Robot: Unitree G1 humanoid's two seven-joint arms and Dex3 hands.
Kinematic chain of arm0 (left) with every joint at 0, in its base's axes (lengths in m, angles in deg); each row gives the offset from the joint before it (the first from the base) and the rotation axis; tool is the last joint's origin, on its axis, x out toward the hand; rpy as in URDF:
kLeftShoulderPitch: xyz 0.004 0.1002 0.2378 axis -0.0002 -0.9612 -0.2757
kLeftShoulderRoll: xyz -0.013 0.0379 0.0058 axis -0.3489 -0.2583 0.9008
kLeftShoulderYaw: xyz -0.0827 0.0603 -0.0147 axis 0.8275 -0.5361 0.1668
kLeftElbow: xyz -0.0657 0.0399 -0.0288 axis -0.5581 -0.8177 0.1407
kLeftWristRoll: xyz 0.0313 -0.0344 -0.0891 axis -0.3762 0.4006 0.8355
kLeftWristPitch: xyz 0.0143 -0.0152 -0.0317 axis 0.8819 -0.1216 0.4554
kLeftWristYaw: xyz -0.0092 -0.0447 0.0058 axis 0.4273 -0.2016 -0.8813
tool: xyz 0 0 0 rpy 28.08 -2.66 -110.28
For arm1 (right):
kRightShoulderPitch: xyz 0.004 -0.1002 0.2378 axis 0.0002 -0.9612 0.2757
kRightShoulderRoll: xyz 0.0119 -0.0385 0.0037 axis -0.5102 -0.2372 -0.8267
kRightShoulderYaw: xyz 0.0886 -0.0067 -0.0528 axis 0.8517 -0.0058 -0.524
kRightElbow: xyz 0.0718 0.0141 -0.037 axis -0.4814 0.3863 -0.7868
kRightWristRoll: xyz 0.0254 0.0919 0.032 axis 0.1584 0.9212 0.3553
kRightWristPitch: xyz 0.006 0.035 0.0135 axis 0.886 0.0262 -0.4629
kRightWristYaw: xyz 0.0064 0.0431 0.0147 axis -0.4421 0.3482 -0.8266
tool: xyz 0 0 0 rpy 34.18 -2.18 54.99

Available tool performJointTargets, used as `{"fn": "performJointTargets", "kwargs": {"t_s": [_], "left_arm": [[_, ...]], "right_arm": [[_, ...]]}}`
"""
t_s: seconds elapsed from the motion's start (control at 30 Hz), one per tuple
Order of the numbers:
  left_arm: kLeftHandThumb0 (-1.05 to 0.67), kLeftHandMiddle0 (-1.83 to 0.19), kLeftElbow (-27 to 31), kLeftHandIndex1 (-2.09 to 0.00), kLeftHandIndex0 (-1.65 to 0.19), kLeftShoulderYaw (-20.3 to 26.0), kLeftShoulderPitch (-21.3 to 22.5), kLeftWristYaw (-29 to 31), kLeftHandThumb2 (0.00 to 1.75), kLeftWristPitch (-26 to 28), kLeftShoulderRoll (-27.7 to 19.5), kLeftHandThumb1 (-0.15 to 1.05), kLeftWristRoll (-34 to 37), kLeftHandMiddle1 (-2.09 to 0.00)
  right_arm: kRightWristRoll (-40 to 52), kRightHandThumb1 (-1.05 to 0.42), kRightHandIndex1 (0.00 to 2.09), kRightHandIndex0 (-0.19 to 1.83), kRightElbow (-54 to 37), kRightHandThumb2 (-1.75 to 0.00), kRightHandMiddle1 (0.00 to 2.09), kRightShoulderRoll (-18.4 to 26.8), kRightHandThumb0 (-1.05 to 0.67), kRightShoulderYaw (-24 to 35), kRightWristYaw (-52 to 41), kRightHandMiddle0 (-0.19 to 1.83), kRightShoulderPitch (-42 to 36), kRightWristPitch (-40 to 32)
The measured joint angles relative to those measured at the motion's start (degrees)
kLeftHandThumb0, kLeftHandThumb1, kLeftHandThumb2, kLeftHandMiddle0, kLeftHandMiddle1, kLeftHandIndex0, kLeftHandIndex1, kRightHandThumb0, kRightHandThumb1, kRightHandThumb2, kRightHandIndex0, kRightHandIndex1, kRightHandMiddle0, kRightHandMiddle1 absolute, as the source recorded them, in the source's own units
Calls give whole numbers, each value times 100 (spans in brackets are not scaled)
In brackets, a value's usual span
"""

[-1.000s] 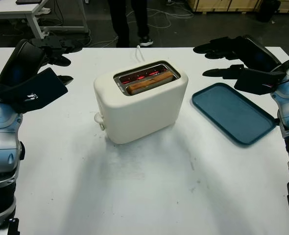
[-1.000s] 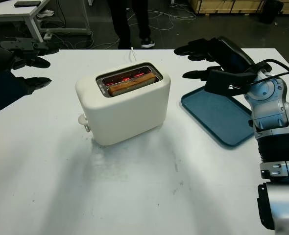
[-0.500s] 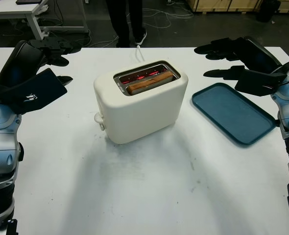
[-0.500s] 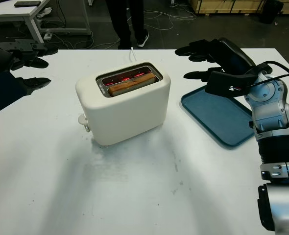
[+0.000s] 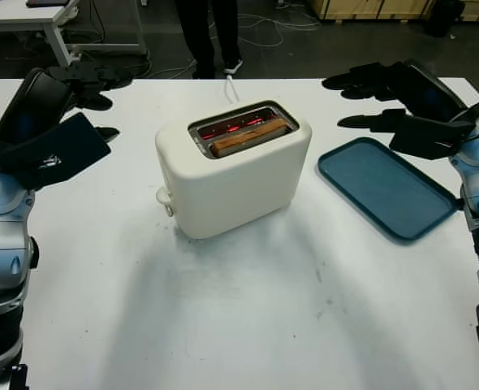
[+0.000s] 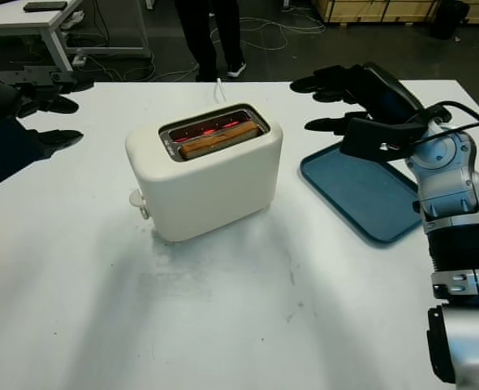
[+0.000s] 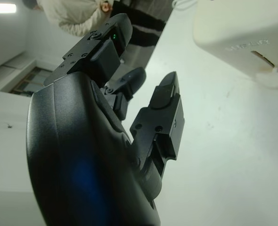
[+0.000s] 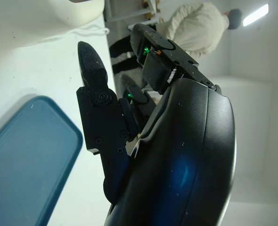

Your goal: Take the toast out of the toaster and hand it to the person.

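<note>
Both hands open; toast inside toaster.

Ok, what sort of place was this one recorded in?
Probably a lab or workshop, not a kitchen. The toaster and blue tray sit on a plain white table, with cables across a dark floor, wooden crates behind, and a person standing at the far edge.
</note>
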Motion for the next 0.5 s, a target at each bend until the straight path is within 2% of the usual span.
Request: {"fn": "performJointTargets", "kwargs": {"t_s": [0.5], "left_arm": [[16,-35,-1,-1,-66,-58,-1,-1,17,4,-5,92,3,-80]], "right_arm": [[0,-92,0,71,-1,-1,0,0,-32,0,-1,67,0,-2]]}}
